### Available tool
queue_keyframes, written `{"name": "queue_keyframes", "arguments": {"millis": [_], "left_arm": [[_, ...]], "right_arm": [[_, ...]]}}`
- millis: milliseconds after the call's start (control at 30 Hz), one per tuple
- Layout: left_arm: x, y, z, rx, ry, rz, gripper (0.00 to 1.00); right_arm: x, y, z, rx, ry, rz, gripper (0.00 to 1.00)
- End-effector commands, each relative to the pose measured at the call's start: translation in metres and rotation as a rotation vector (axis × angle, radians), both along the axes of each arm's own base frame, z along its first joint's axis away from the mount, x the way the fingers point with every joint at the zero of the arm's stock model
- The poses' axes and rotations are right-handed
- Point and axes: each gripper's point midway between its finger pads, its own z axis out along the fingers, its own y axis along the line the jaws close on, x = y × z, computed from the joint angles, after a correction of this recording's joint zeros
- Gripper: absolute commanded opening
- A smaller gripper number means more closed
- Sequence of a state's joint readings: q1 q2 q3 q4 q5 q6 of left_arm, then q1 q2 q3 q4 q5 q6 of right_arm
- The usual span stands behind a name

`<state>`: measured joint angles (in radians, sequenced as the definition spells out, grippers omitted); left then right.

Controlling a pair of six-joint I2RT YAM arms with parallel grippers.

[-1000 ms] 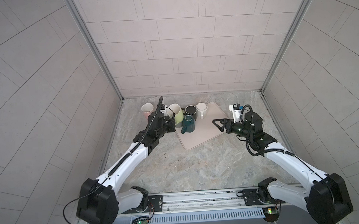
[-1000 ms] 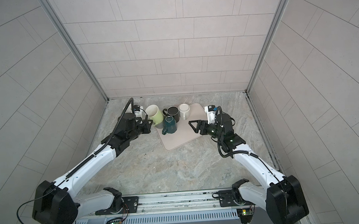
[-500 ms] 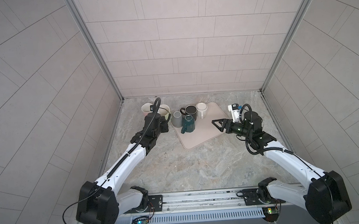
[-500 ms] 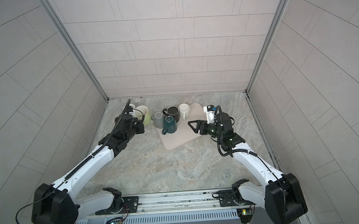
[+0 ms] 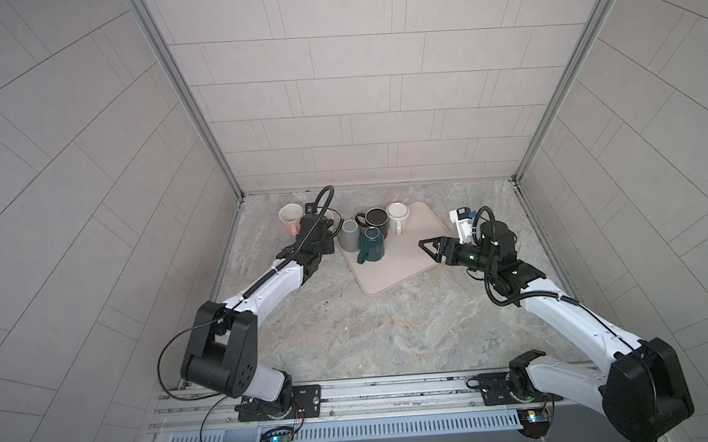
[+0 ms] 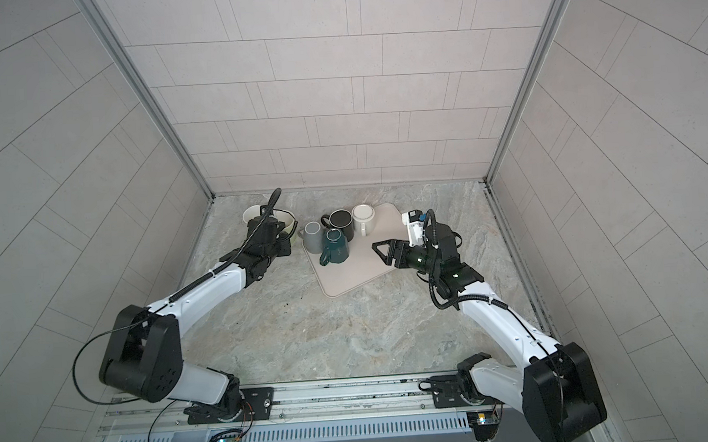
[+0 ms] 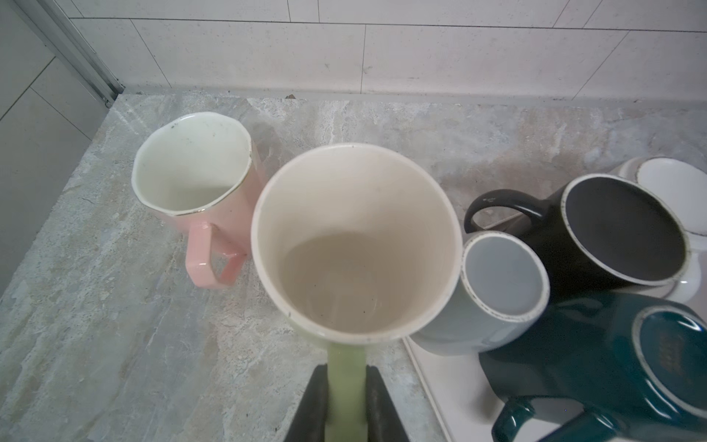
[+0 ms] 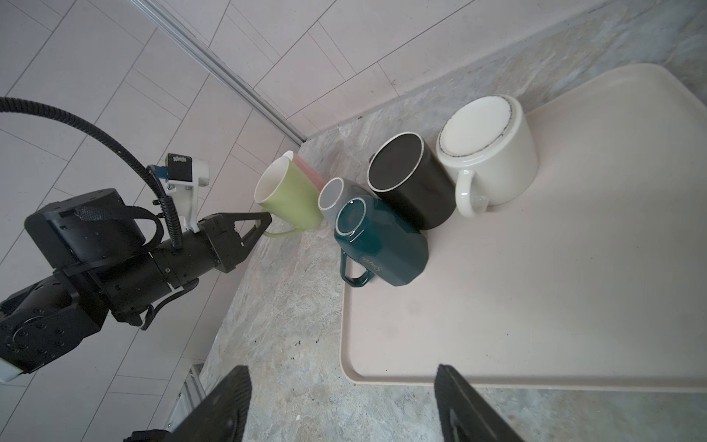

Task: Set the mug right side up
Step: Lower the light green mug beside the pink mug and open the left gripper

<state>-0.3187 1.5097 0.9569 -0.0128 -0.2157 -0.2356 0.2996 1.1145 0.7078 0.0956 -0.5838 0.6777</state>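
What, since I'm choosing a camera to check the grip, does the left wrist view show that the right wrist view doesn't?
Only left wrist: the green mug's empty inside, its handle pinched by the left end effector, and the pink mug's handle. Only right wrist: that grip seen from outside, and the open right end effector. Both: green mug, grey mug, teal mug, black mug, white mug, mat.

Six mugs (image 7: 199, 168) (image 7: 355, 245) (image 7: 497, 283) (image 7: 619, 229) (image 7: 669, 176) (image 7: 631, 367), one mat (image 5: 404, 261), two arms (image 5: 264, 289) (image 5: 556, 307).
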Motion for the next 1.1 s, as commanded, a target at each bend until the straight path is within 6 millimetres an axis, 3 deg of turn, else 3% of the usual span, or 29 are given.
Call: {"name": "queue_keyframes", "arguments": {"millis": [0,467,967,1000,1067], "left_arm": [[0.033,0.008,0.044,-0.017,-0.169,0.049,0.00],[0.075,0.011,0.018,-0.003,-0.165,0.044,0.00],[0.082,0.009,-0.011,-0.039,-0.141,0.064,0.00],[0.082,0.009,-0.012,-0.044,-0.140,0.067,0.06],[0.081,0.009,-0.017,-0.056,-0.132,0.075,0.26]], "right_arm": [[-0.002,-0.005,-0.011,-0.080,0.018,-0.022,0.77],[0.013,-0.042,-0.084,-0.378,0.251,-0.165,0.74],[0.041,-0.053,-0.130,-0.544,0.387,-0.222,0.69],[0.042,-0.051,-0.133,-0.538,0.392,-0.222,0.69],[0.045,-0.050,-0.138,-0.532,0.399,-0.232,0.69]]}}
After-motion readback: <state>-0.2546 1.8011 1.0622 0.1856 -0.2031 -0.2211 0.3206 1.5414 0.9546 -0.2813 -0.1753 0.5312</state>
